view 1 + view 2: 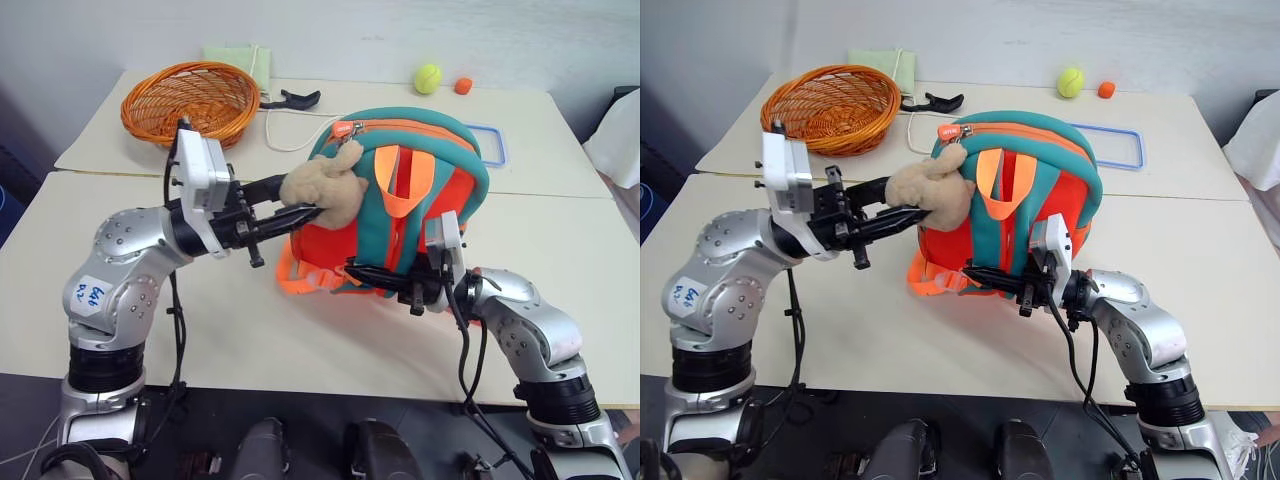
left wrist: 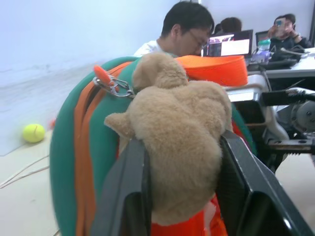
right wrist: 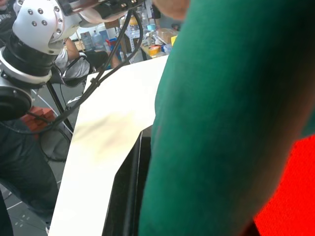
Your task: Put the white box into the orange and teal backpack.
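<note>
Tan plush caught between black fingers, orange pack standing upright.

The left gripper [image 1: 300, 213] has its two black fingers clamped on the tan plush toy [image 2: 179, 137] that hangs from the small orange fabric backpack with teal trim [image 1: 440, 150]; the right gripper [image 1: 372, 274] is pinched tight on the pack's lower teal edge, steadying it on the pale table [image 1: 250, 340]. The zip looks closed, and the white box is nowhere I can see, so I cannot say where it lies. From here the risk is plain: the toy is soft and dangling, so a pull on it may tip or drag the pack instead of opening it. An orange wicker basket [image 1: 190, 100] sits well behind.
</note>
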Robot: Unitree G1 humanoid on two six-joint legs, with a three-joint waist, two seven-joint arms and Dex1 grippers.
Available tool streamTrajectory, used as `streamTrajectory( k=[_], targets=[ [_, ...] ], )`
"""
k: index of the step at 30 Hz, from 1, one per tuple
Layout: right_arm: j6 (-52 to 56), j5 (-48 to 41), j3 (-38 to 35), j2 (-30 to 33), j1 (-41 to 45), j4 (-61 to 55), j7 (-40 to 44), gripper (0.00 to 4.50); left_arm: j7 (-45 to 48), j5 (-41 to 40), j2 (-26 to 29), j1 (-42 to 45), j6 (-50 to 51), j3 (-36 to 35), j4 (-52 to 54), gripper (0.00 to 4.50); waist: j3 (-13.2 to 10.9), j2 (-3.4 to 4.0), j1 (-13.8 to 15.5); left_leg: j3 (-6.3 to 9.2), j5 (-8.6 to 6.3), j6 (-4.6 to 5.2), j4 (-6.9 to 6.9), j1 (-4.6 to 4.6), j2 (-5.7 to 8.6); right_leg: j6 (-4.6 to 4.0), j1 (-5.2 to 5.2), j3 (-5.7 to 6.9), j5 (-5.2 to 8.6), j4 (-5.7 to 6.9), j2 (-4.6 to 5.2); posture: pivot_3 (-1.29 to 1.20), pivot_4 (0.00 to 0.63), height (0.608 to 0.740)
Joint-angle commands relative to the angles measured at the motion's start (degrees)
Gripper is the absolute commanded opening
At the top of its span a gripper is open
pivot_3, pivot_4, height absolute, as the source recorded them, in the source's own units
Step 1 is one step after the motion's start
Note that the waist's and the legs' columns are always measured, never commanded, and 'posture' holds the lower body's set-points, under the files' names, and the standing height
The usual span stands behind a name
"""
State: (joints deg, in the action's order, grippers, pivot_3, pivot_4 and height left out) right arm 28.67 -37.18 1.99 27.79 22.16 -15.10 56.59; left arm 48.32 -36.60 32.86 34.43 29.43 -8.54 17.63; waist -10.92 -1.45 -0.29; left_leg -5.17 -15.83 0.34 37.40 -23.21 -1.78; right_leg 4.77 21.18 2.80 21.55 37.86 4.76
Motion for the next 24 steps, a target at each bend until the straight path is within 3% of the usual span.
streamTrajectory(
  k=[1, 5, 11, 14, 17, 20, 24],
  targets=[
    [-1.5, -0.2, -0.5, -0.9, -0.1, -1.0, -0.5, 0.1, -2.2, 1.4, 3.3, 4.0, -1.9, -6.0, -8.3, 1.23, 0.0, 0.0, 0.0, 0.0, 0.01, -0.01, 0.0, 0.0, 0.0, 0.0, 0.01, 0.01, 0.0, 0.01, -0.01, 0.0, 0.15, 0.74],
    [-1.1, -0.4, -1.0, -1.4, -0.5, -2.0, -1.4, 0.1, -1.3, 5.7, 6.4, 5.0, -4.7, -5.2, -17.5, 1.23, 0.0, 0.0, -0.1, -0.05, 0.01, -0.02, -0.07, 0.01, 0.0, 0.0, 0.05, -0.02, 0.0, 0.06, -0.02, 0.0, 0.15, 0.74],
    [-1.1, -0.8, -1.7, -1.3, -2.5, -4.2, -3.0, 0.1, 1.7, 14.4, 8.5, 1.7, -3.0, 5.8, -25.3, 1.23, 0.0, 0.0, -0.1, -0.07, 0.01, -0.02, -0.1, 0.0, 0.0, 0.0, 0.07, -0.02, 0.0, 0.13, -0.03, 0.0, 0.15, 0.74],
    [-1.7, -0.5, -1.6, -1.9, -3.5, -5.2, -4.2, 0.1, 2.0, 17.0, 5.7, 0.3, -3.5, 10.9, -26.0, 1.23, 0.0, 0.0, 0.0, -0.08, 0.01, -0.02, -0.09, -0.01, 0.0, 0.0, 0.07, -0.04, 0.0, 0.13, -0.02, 0.0, 0.15, 0.74],
    [-2.9, 0.1, -1.8, -2.9, -4.0, -5.5, -5.8, 0.1, 0.8, 17.8, 1.9, -1.3, -5.6, 11.0, -28.7, 1.23, 0.0, -0.01, 0.1, -0.07, 0.01, -0.02, -0.05, -0.01, 0.0, 0.0, 0.07, -0.04, 0.0, 0.11, -0.01, 0.0, 0.15, 0.74],
    [-4.1, 2.1, -1.6, -2.4, -5.1, -5.1, -7.0, 0.1, 2.3, 18.3, 2.1, -6.0, -9.2, 10.0, -26.4, 1.23, 0.0, -0.01, 0.0, -0.07, 0.01, -0.02, -0.06, 0.01, 0.0, 0.0, 0.07, -0.03, 0.0, 0.12, 0.01, 0.0, 0.15, 0.74],
    [-6.1, 2.4, -5.7, 1.9, -9.7, -6.6, -4.6, 1.38, 5.2, 14.5, 6.3, -13.7, -11.0, 3.0, -21.0, 2.43, 0.0, 0.0, 0.0, -0.07, 0.0, 0.0, -0.09, 0.01, 0.01, 0.0, 0.05, -0.03, 0.0, 0.12, 0.03, 0.0, 0.15, 0.74]
  ],
)
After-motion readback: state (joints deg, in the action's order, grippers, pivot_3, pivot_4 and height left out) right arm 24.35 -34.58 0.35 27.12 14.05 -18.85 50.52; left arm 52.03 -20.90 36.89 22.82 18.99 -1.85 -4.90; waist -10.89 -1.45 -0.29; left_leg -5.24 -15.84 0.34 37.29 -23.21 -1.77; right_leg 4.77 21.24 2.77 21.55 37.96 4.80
